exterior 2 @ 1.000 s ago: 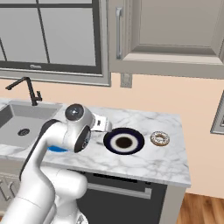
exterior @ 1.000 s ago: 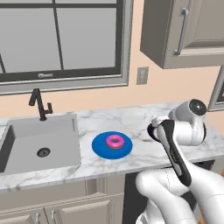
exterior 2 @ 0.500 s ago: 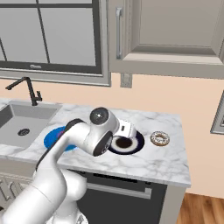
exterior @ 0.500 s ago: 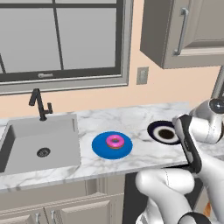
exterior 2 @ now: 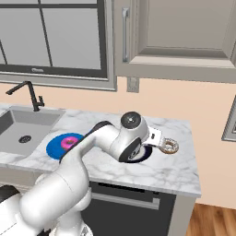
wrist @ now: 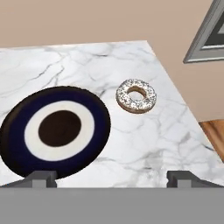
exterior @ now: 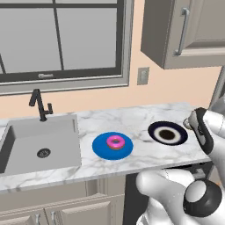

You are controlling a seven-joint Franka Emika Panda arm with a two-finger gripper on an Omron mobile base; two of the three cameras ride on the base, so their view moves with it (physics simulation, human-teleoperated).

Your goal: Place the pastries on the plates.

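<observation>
From the hand camera I see the gripper [wrist: 111, 177] with its 2 fingertips [wrist: 42, 178] spread wide apart and nothing between them, hanging over the marble counter [wrist: 144, 144]. The navy plate [wrist: 54, 130] with its white ring and brown centre lies bare at the left, and the glazed donut [wrist: 136, 95] sits flat on the counter just beside it, not touching. From my right base camera the hand is above that same navy plate [exterior 2: 142, 156], with the glazed donut [exterior 2: 168, 146] on its far side toward the counter's end. Over the left side, the pink donut [exterior: 115, 142] rests on the blue plate [exterior: 102, 148], between the sink [exterior: 39, 143] and the navy plate [exterior: 167, 133].
</observation>
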